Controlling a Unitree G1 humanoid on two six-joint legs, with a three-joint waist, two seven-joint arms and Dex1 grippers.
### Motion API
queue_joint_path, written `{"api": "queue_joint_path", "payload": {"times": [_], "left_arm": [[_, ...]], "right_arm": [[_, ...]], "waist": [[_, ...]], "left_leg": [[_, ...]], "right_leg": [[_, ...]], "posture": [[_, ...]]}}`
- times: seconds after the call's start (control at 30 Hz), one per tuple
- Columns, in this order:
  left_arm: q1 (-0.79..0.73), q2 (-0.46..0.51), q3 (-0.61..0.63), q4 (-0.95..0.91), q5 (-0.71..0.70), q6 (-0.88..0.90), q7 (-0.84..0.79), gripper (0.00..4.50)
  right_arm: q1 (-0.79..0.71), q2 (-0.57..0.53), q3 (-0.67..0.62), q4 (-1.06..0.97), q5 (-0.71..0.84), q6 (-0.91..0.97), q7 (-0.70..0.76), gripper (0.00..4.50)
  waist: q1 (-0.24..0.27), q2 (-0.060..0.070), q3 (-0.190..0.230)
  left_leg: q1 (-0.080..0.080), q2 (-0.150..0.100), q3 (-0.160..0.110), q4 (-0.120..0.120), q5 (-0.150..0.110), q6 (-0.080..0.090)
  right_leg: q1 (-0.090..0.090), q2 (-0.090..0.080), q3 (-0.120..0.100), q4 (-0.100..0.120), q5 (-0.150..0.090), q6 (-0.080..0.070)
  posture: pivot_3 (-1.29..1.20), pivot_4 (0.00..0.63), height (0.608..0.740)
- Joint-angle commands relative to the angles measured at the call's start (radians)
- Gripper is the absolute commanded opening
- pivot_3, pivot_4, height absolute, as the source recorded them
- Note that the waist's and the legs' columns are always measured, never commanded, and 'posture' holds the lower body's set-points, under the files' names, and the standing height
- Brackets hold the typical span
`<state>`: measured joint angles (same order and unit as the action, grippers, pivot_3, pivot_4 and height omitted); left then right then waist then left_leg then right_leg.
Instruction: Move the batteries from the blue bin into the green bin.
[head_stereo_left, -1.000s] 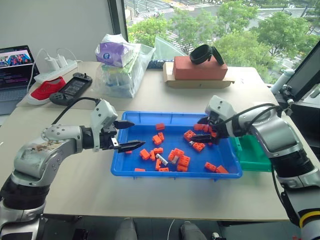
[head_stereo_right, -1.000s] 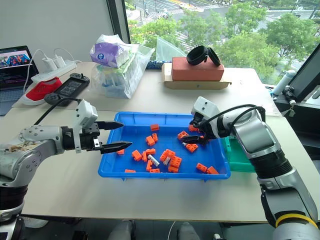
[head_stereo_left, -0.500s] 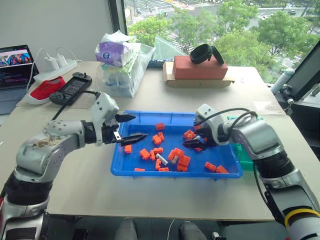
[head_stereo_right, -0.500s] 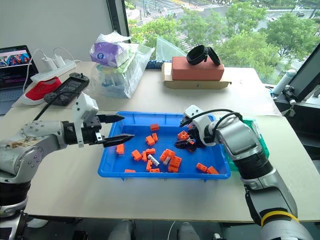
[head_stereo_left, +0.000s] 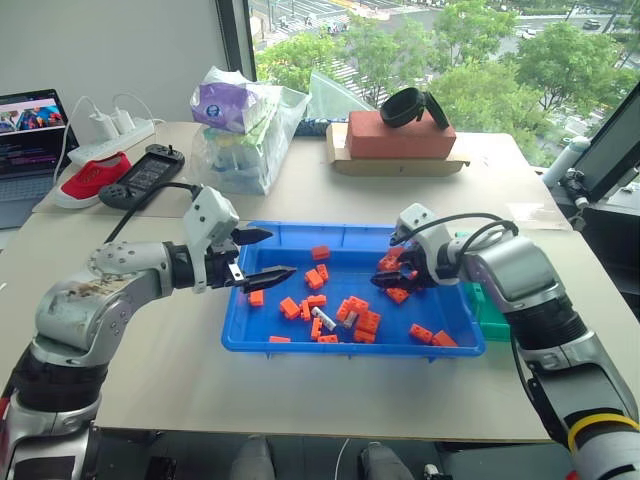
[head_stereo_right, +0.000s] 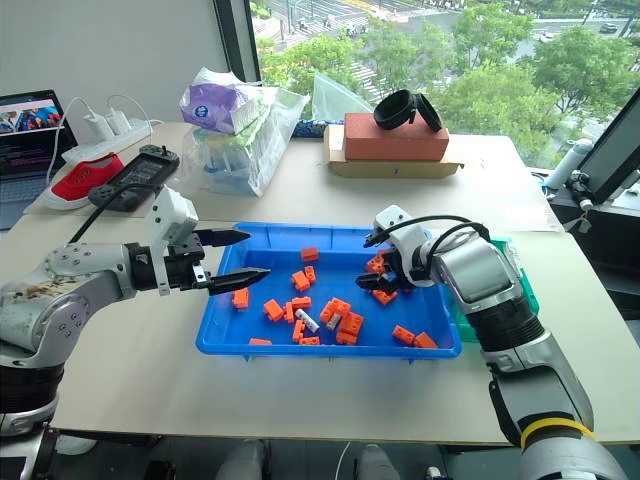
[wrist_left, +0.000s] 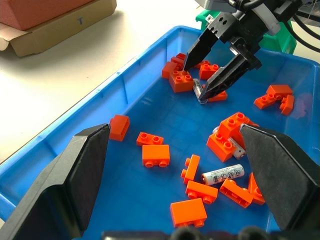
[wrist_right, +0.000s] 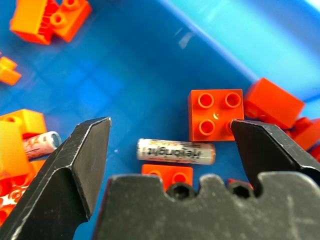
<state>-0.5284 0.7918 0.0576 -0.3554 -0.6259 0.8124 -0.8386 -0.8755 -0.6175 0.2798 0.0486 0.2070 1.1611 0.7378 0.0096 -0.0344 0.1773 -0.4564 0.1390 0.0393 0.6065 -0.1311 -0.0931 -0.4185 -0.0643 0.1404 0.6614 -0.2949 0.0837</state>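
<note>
The right gripper (wrist_left: 212, 75) is poised low inside the blue bin (head_stereo_left: 250, 335), near its far right corner, with its fingers (wrist_right: 82, 155) spread wide and nothing held between them. Directly between the two fingers, as the right wrist view shows, one of the batteries (wrist_right: 176, 151) lies flat on the bin floor, hemmed in by orange bricks (wrist_right: 215, 115) that sit just beside it on two sides. The step in hand is judged to be the pick of this battery.

For a clean grasp, the fingers are best lowered straight down so that the battery is taken across its width, not along its length, and closed only once the tips are at the floor. The brick touching or nearly touching the battery's near side is likely to be caught as well; a slight turn of the wrist may be needed so that only the cylinder is pinched. Being round and smooth, the battery is expected to roll away if struck by one finger first.

Two more batteries (wrist_left: 223, 174) lie further toward the middle of the bin, partly among bricks. The green bin (head_stereo_left: 495, 310) stands on the bench against the blue bin's right edge, so a short lift over the rim should suffice. The left gripper (head_stereo_left: 262, 260) hovers over the bin's left edge, fingers parted and empty.
</note>
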Motion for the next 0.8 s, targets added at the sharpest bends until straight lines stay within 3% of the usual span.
{"api": "queue_joint_path", "payload": {"times": [0.03,0.4,0.8], "left_arm": [[0.010,0.004,0.018,-0.039,-0.006,-0.008,0.003,4.50],[0.032,0.010,0.019,-0.063,-0.022,0.011,0.001,4.50],[0.039,0.013,0.013,-0.069,-0.014,0.016,-0.002,4.50]], "right_arm": [[-0.017,-0.015,-0.040,-0.025,-0.001,-0.007,-0.014,4.45],[-0.003,-0.064,-0.106,-0.201,0.079,0.171,-0.021,4.45],[0.097,0.000,-0.104,-0.204,0.085,0.185,-0.106,4.45]], "waist": [[0.000,0.000,0.000],[-0.001,0.000,0.000],[0.000,0.000,0.000]], "left_leg": [[-0.001,0.000,0.000,0.000,0.000,0.000],[-0.002,0.000,0.000,0.000,0.001,-0.001],[-0.003,0.000,0.000,0.000,0.001,-0.001]], "right_leg": [[-0.001,0.000,0.000,0.001,0.000,0.000],[-0.003,0.000,0.000,0.002,0.000,0.000],[-0.003,0.000,0.000,0.002,0.000,0.000]], "posture": [[0.00,0.150,0.736],[0.00,0.150,0.736],[0.00,0.150,0.736]]}}
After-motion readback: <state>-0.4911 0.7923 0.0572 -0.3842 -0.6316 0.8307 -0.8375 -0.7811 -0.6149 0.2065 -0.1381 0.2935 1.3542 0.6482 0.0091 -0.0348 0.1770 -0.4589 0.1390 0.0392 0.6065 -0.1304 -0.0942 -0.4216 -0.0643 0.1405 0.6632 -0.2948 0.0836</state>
